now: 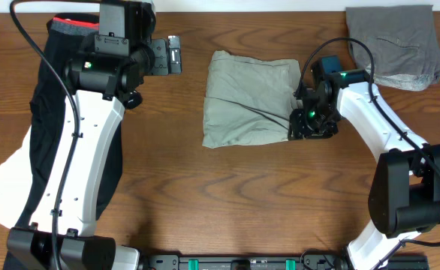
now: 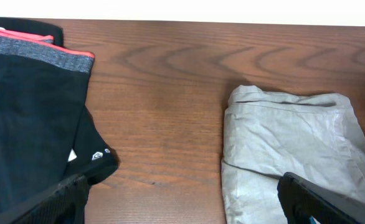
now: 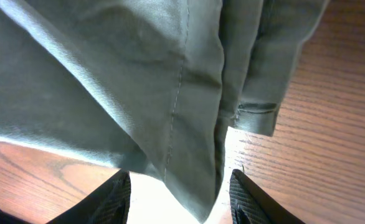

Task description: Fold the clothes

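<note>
Folded cloth of the trousers (image 3: 139,81) hangs closest to the lens in the right wrist view, filling the upper part of the frame and hiding most of the desk (image 3: 332,143) behind it. A stitched seam runs down the cloth, and a hemmed edge shows on the right side. The lowest fold dips between the 2 dark tips at the bottom of that view. The tips stand apart, with a bright gap on 1 side of the cloth, so they are spread and not clamped on it.

From overhead, the trousers (image 1: 250,97) lie as a pale khaki-green, wrinkled, roughly square bundle at the centre of the desk (image 1: 242,195). The right fingers (image 1: 295,126) sit at the bundle's right edge and overlap it. The left fingers (image 1: 171,56) hang over bare wood to the left of the bundle, apart from it. In the left wrist view the 2 tips sit at opposite lower corners, so they are spread wide.

A grey garment (image 1: 396,45) lies folded at the far right corner, well apart from the trousers. A black cable (image 1: 359,49) of the right arm (image 1: 378,124) crosses its left edge. A black garment (image 1: 51,90) with a grey-and-red waistband lies on the left, largely covered by the left arm (image 1: 85,157).
</note>
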